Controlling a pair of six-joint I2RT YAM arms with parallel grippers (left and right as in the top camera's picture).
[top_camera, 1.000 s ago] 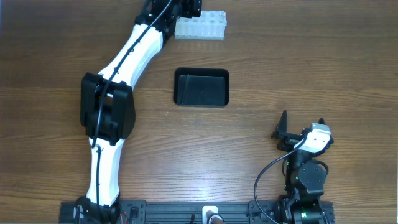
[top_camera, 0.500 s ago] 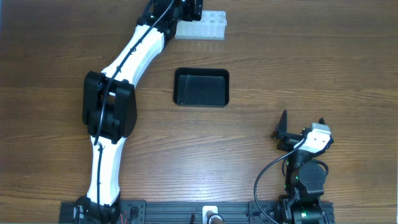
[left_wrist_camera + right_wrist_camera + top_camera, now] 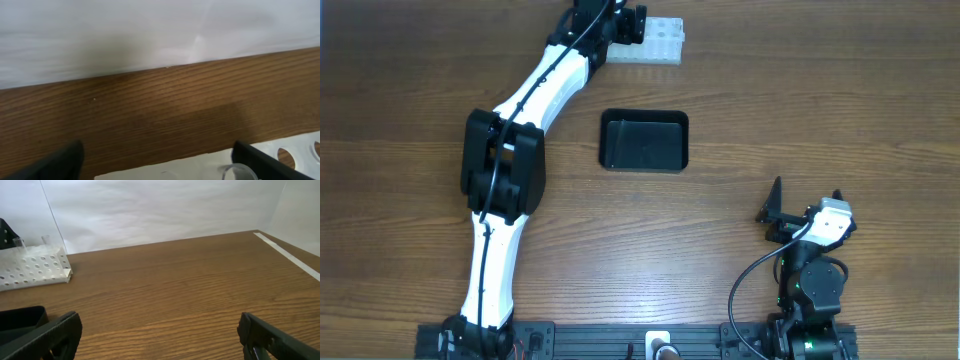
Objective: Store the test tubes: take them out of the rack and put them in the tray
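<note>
Black and bare inside, the tray (image 3: pixel 644 114) holds no tube that I can see. By my reckoning the storing has not begun, and every tube has yet to leave the white rack (image 3: pixel 658 42) at the far edge of the wooden table (image 3: pixel 840 100). My left gripper (image 3: pixel 157 150) hangs at the rack with its fingers spread wide, holding nothing. A clear test tube (image 3: pixel 239 171) stands in its hole close against one finger, hardly between the two. My right gripper (image 3: pixel 805 203) sits well apart near its base, likewise spread and empty.
</note>
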